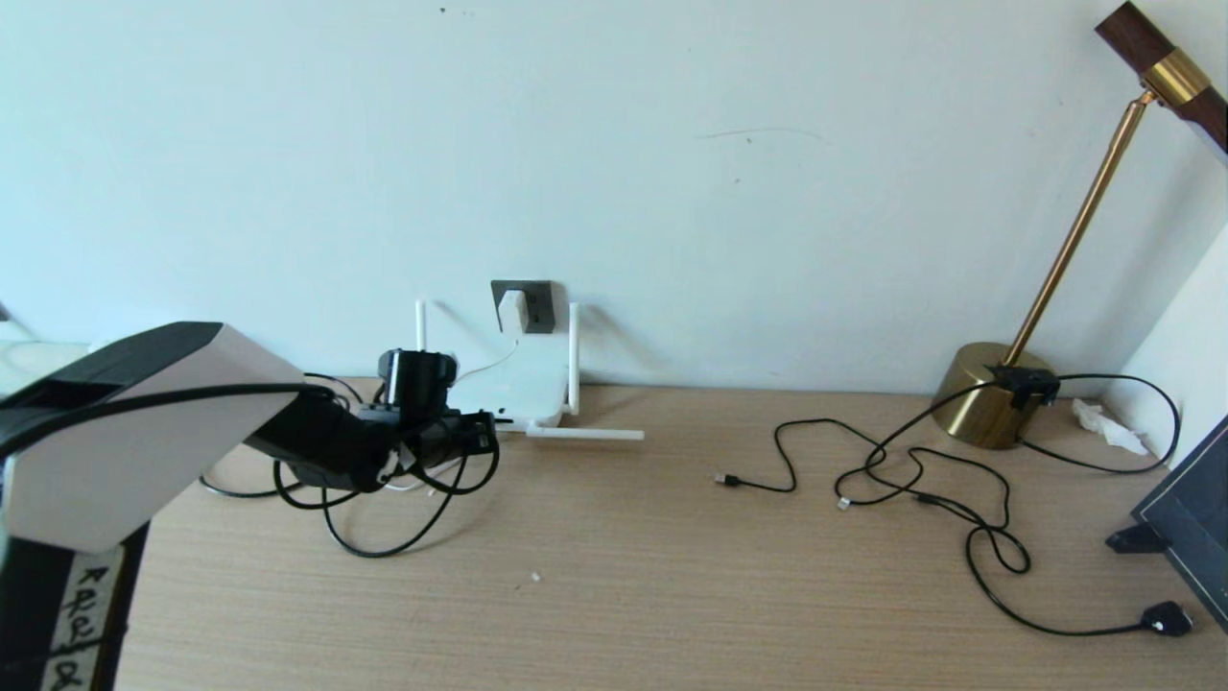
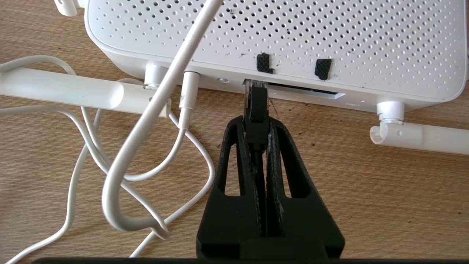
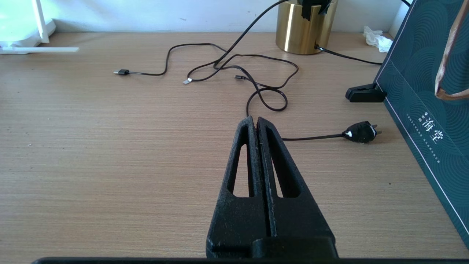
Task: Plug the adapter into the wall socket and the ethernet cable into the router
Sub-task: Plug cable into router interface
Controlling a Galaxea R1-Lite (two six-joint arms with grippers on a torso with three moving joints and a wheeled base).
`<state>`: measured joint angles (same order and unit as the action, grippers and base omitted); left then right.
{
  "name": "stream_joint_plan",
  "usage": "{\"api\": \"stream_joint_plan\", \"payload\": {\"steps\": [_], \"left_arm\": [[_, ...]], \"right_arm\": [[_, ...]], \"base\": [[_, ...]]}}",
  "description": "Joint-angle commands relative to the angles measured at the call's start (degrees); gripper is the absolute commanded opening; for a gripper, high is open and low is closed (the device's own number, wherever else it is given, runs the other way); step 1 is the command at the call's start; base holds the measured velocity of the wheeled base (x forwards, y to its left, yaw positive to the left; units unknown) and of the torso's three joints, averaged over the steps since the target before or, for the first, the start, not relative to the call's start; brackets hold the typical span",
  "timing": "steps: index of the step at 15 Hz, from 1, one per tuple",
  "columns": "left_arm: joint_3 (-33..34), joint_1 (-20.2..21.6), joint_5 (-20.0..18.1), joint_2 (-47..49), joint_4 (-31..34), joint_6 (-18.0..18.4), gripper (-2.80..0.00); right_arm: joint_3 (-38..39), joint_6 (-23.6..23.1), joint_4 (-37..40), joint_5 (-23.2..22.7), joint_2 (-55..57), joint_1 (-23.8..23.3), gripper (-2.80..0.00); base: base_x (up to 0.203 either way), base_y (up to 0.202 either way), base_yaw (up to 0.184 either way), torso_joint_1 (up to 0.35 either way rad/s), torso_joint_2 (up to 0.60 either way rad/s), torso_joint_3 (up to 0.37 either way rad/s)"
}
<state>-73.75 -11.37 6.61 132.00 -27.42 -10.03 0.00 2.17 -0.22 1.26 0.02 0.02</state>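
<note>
1. White router: lies flat on the wooden desk against the wall, below the wall socket; two antennas upright, two laid out flat.
2. Adapter: white block seated in the dark wall socket, its thin white cord running down to the router.
3. Ethernet cable: black plug with clear tip at the mouth of a router port slot; the cable loops on the desk behind.
4. Left gripper: at the router's port edge, fingers clamped on the ethernet cable plug.
5. Right gripper: parked over bare desk, fingers pressed together, holding nothing.
6. Brass lamp: far right, thin black cables strewn beside it.
</note>
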Motion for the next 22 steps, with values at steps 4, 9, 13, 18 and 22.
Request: {"api": "stream_joint_plan", "payload": {"steps": [4,9,13,18,22], "left_arm": [[0.0,0.0,0.1,-0.2,-0.1,-0.1,-2.80],[0.2,0.0,0.1,-0.2,-0.1,-0.1,-2.80],[0.4,-0.1,0.1,-0.1,-0.2,-0.1,-2.80],[0.4,-0.1,0.2,-0.4,-0.1,-0.1,-2.80],[0.8,-0.1,0.2,-0.9,-0.1,-0.1,-2.80]], "right_arm": [[0.0,0.0,0.0,0.0,0.0,0.1,-2.80],[0.0,0.0,0.0,0.0,0.0,0.1,-2.80],[0.0,0.0,0.0,0.0,0.0,0.1,-2.80],[0.0,0.0,0.0,0.0,0.0,0.1,-2.80],[0.0,0.0,0.0,0.0,0.0,0.1,-2.80]], "base": [[0.000,0.000,0.000,0.000,0.00,0.000],[0.000,0.000,0.000,0.000,0.00,0.000],[0.000,0.000,0.000,0.000,0.00,0.000],[0.000,0.000,0.000,0.000,0.00,0.000],[0.000,0.000,0.000,0.000,0.00,0.000]]}}
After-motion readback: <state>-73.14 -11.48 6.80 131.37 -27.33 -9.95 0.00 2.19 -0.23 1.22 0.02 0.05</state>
